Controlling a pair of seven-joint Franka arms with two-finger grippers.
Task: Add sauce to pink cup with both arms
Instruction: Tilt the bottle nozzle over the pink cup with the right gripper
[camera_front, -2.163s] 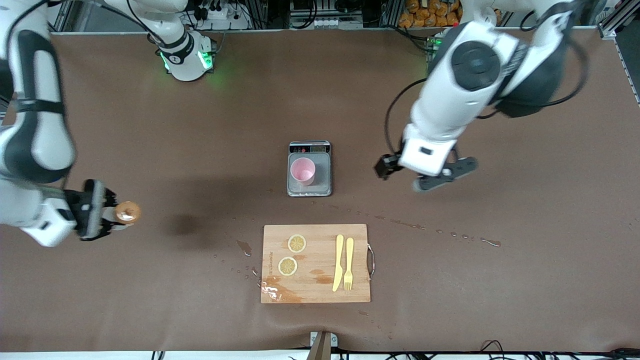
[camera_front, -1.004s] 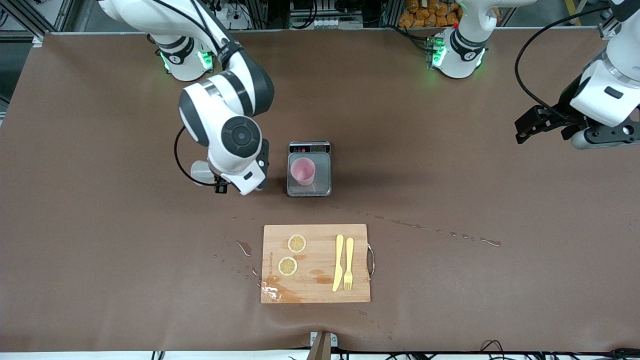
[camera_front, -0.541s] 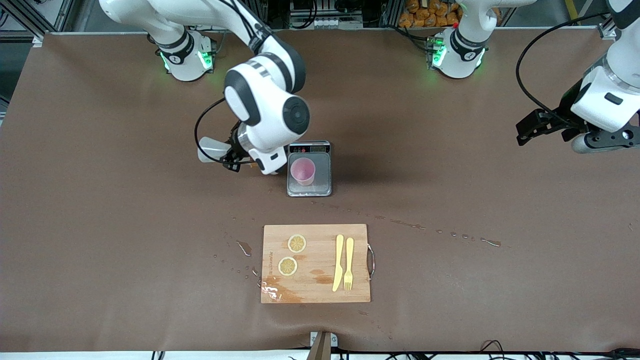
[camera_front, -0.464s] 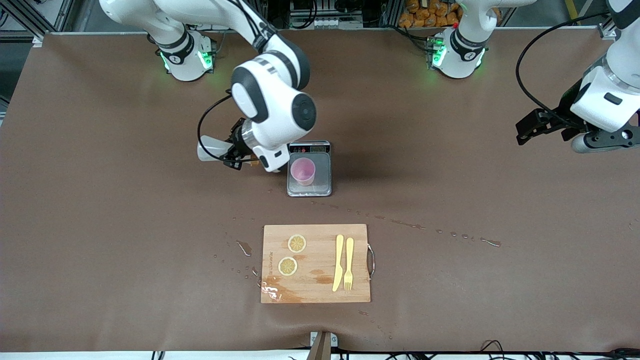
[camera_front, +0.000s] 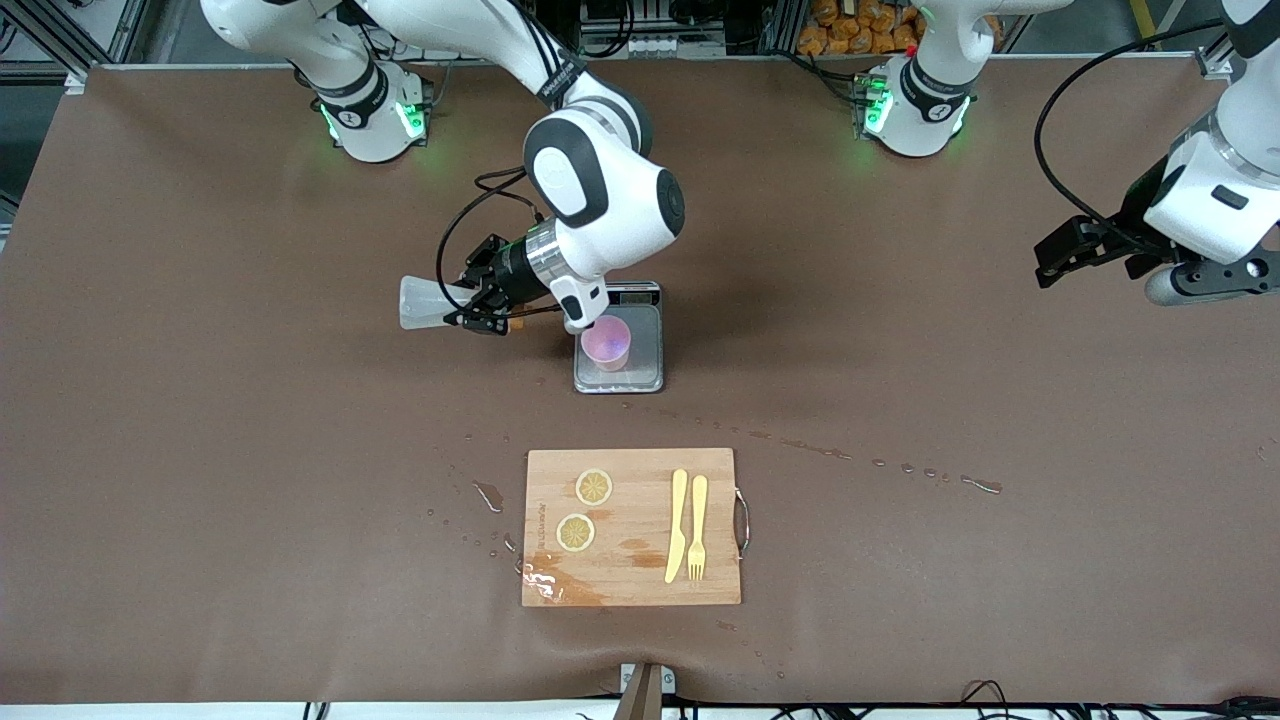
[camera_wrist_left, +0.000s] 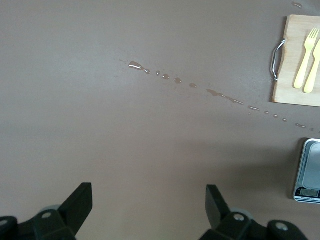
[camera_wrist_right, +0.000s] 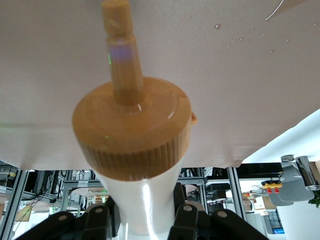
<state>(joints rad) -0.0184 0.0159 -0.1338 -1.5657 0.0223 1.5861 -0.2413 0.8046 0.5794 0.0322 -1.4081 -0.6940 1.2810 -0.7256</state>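
The pink cup stands upright on a small grey kitchen scale in the middle of the table. My right gripper hangs beside the scale toward the right arm's end, shut on the sauce bottle, which lies tipped sideways with its base pointing away from the cup. The arm's wrist hides its nozzle in the front view. In the right wrist view the orange cap and nozzle fill the middle, with the fingers clamped on the white neck. My left gripper waits open and empty over the left arm's end.
A wooden cutting board lies nearer the front camera than the scale, with two lemon slices, a yellow knife and a yellow fork. A trail of liquid drops runs across the brown mat toward the left arm's end.
The right arm has swung the bottle from the right arm's end of the table to beside the scale, tipping it sideways. The left arm withdrew to its own end, then stayed still.
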